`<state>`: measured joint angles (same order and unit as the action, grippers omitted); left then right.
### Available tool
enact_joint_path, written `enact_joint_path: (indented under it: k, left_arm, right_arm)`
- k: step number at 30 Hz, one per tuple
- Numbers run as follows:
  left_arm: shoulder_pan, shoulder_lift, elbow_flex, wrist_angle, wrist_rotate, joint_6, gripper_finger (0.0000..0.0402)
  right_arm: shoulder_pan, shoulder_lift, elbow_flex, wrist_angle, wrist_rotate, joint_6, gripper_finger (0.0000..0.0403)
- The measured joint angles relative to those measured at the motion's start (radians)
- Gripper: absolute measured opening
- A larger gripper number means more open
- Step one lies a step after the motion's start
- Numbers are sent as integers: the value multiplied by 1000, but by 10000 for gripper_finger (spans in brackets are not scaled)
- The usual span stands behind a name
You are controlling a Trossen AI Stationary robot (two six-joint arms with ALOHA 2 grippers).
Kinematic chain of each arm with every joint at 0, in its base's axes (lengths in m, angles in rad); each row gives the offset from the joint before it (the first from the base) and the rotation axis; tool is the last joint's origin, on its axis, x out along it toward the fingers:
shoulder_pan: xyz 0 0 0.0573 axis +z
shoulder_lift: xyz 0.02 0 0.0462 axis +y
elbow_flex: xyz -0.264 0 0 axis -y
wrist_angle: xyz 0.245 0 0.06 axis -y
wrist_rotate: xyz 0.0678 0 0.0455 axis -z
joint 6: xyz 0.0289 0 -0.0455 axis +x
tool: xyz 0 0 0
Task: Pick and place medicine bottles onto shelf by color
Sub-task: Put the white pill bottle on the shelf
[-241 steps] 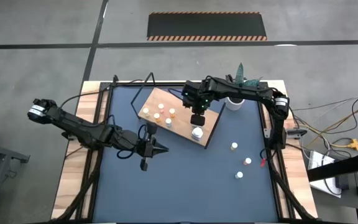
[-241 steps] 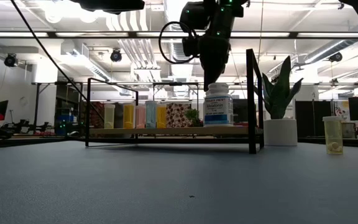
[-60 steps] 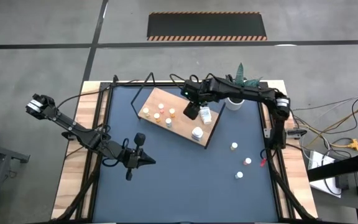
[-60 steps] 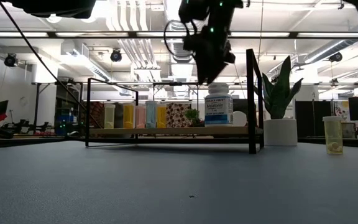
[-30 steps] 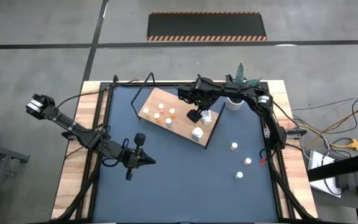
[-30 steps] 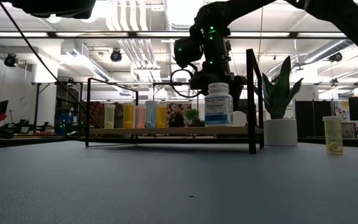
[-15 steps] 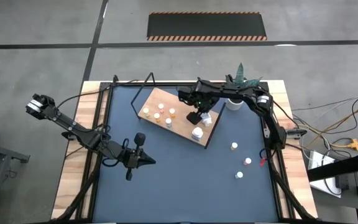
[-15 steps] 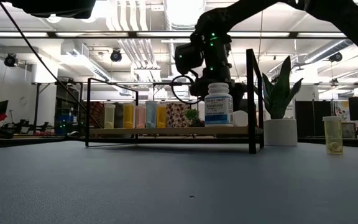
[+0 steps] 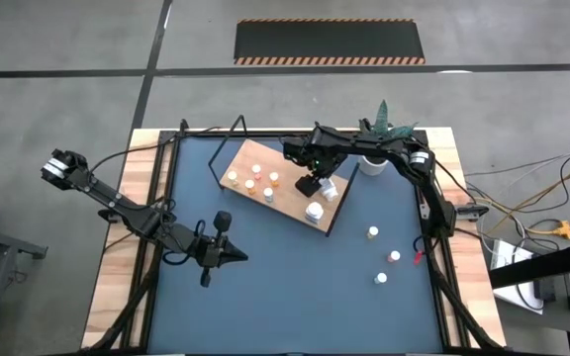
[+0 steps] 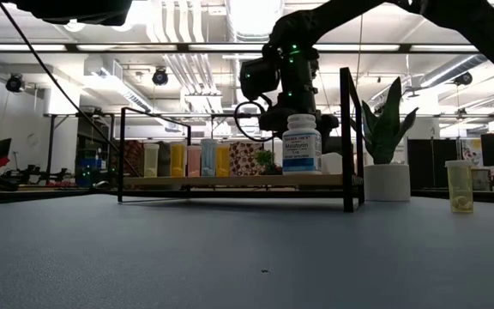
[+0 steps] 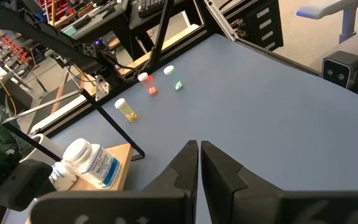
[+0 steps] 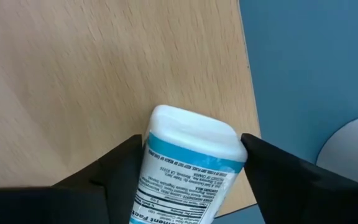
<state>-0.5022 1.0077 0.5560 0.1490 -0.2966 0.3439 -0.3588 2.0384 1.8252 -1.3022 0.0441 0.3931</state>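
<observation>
Bottle lying on its side (image 12: pixel 188 168), white with a blue-banded label, rests on the shelf (image 9: pixel 287 203) near its edge toward the plant pot (image 9: pixel 371 164). The right gripper (image 9: pixel 312 184) is down over it, fingers (image 12: pixel 120 171) closed in on either side so that the pads touch the cap and body; the bottle's weight is on the wood. A second big white bottle (image 10: pixel 302 146) stands upright at the shelf's near corner, just beside the lying one. Farther along the board, a cluster of small bottles (image 9: pixel 255 181) stands upright, white caps together, well apart from the gripper. In the low view they line up as pale yellow, pink and orange cylinders under the black frame.

Off the shelf, three small bottles (image 9: pixel 380 257) stand loose on the blue table (image 9: pixel 295 307) toward the right arm's side, spread in a short curve. The low view shows one of them, yellowish (image 10: pixel 459 186), by the pot.

The left gripper (image 9: pixel 237 255) waits above the table's middle on its own side, fingers pressed shut with nothing between them, pointing toward the loose bottles.
</observation>
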Motion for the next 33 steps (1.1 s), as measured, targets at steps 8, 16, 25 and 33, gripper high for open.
enact_joint_path:
  k: [8,16,25,33]
  left_arm:
    - [0,0,0,0,0,0,1]
    - [0,0,0,1,0,0,1]
    - [0,0,0,4,0,2,1]
    - [0,0,0,73,-1,9,1]
  right_arm:
    - [0,-2,5,-2,0,-12,244]
    - [1,-32,92,-1,33,-56,238]
    - [9,-145,175,11,89,-103,237]
    - [82,-287,158,66,17,-180,237]
